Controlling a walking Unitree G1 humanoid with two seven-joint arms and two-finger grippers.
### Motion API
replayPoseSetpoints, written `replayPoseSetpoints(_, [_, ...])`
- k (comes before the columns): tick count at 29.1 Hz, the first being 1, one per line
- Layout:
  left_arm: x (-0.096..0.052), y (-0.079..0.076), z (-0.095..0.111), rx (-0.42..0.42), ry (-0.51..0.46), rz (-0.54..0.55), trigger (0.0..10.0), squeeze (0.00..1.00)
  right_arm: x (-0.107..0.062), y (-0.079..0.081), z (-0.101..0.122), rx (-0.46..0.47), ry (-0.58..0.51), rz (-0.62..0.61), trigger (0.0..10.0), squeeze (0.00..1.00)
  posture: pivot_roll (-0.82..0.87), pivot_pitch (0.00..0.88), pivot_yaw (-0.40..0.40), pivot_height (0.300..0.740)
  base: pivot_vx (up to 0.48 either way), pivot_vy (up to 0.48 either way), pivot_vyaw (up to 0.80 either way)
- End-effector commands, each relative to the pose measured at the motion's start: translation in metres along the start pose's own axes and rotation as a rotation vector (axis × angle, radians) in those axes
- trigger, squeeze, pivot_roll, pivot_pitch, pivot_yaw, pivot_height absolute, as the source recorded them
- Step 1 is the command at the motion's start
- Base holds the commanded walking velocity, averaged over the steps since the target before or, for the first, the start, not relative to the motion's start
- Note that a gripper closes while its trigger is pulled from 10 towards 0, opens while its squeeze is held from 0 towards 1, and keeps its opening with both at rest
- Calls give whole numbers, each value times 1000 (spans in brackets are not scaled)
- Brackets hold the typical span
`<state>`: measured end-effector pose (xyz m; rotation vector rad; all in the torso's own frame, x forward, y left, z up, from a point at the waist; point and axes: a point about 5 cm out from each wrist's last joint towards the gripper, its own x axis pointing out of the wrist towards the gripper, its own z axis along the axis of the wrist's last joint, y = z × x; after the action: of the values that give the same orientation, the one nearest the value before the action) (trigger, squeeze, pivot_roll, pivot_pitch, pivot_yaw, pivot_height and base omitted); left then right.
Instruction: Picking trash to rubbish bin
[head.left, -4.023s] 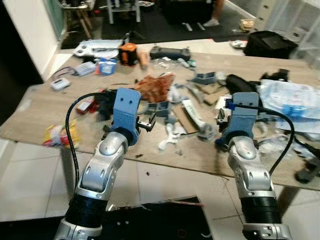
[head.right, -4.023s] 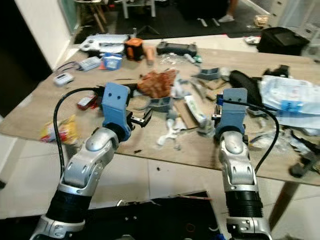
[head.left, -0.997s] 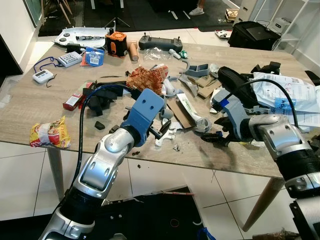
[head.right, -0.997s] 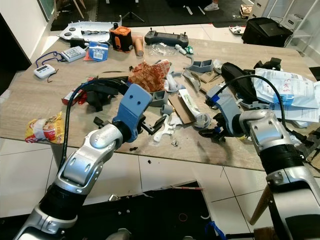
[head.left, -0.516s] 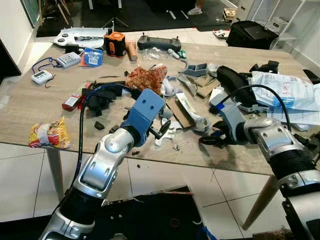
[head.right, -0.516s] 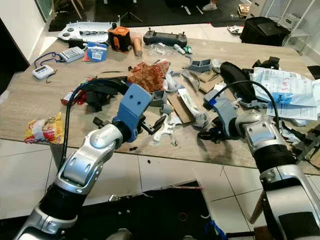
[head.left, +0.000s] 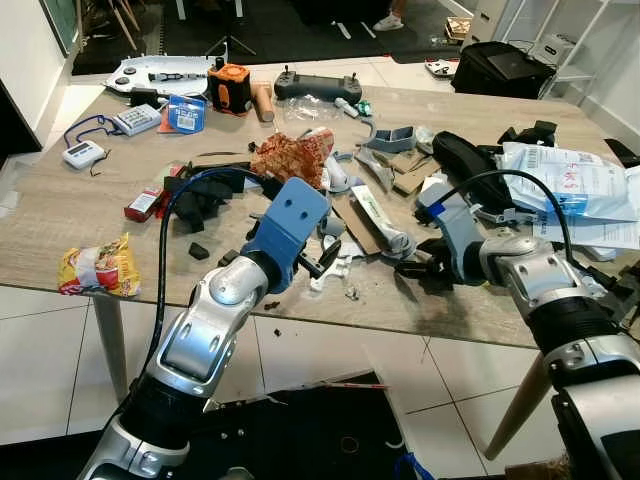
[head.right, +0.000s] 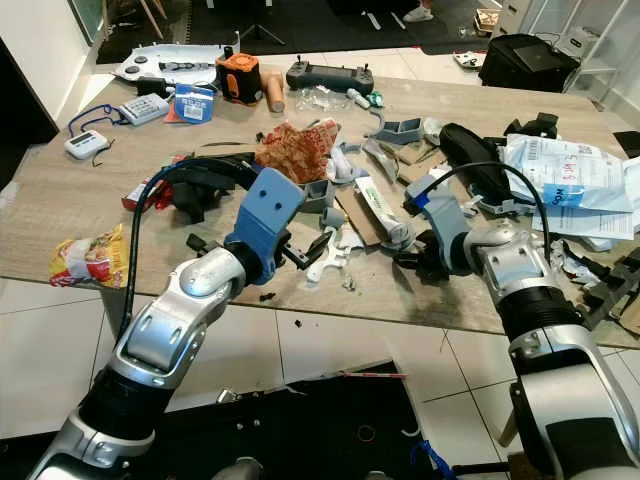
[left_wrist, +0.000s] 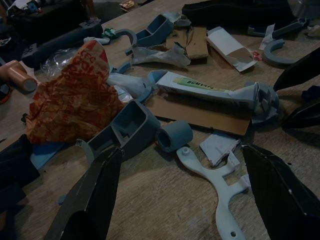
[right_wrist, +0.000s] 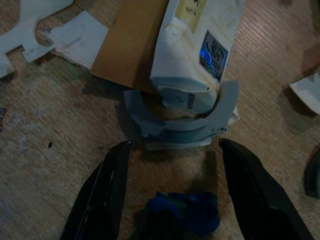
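Observation:
Trash litters the wooden table (head.left: 60, 215): a crumpled red-orange wrapper (head.left: 290, 157), a white toothpaste tube (head.left: 375, 218) lying on brown cardboard (left_wrist: 200, 112), a white plastic piece (left_wrist: 215, 182) and a yellow snack packet (head.left: 95, 268). My left gripper (left_wrist: 180, 152) hovers open over the white piece and a grey cylinder (left_wrist: 173, 135). Low over the table, my right gripper (right_wrist: 175, 144) stands open just short of the tube's end (right_wrist: 192, 35) and a grey ring piece (right_wrist: 177, 122). A crumpled blue scrap (right_wrist: 182, 212) lies between the right fingers near their base, not squeezed.
A black pouch (head.left: 465, 160) and a white plastic bag (head.left: 570, 185) lie at the right. A remote controller (head.left: 315, 87) and an orange device (head.left: 229, 88) sit at the back. The table's front edge (head.left: 330, 325) runs just under both wrists, above white floor tiles.
Since a second ago my right gripper has edged left toward the end of the toothpaste tube. The left arm has held still. The view has shifted slightly.

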<state>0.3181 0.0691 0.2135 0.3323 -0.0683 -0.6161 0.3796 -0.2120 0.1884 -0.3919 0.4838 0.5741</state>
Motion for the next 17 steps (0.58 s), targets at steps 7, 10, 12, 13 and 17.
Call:
replayPoseSetpoints(7, [1, -4, 1, 15, 0, -16, 10000, 0, 0, -5, 3, 28, -41, -29, 10000, 1000, -18, 166, -24, 740, 0, 0, 0])
replayPoseSetpoints(10, [1, -3, 1, 16, 0, -17, 10000, 0, 0, -5, 4, 24, -42, -27, 10000, 1000, -15, 164, -21, 740, 0, 0, 0])
replayPoseSetpoints(12, [1, -3, 1, 17, 0, -18, 10000, 0, 1, -5, 5, 12, -46, -31, 10000, 1000, -15, 164, -21, 740, 0, 0, 0])
replayPoseSetpoints(13, [1, -3, 2, 17, -1, -18, 10000, 0, 2, -4, 5, 2, -51, -34, 10000, 533, -15, 164, -21, 740, 0, 0, 0])
replayPoseSetpoints(17, [1, -3, 1, 19, 1, -19, 10000, 0, 4, -3, 8, -13, -76, -39, 10000, 0, -14, 165, -22, 740, 0, 0, 0])
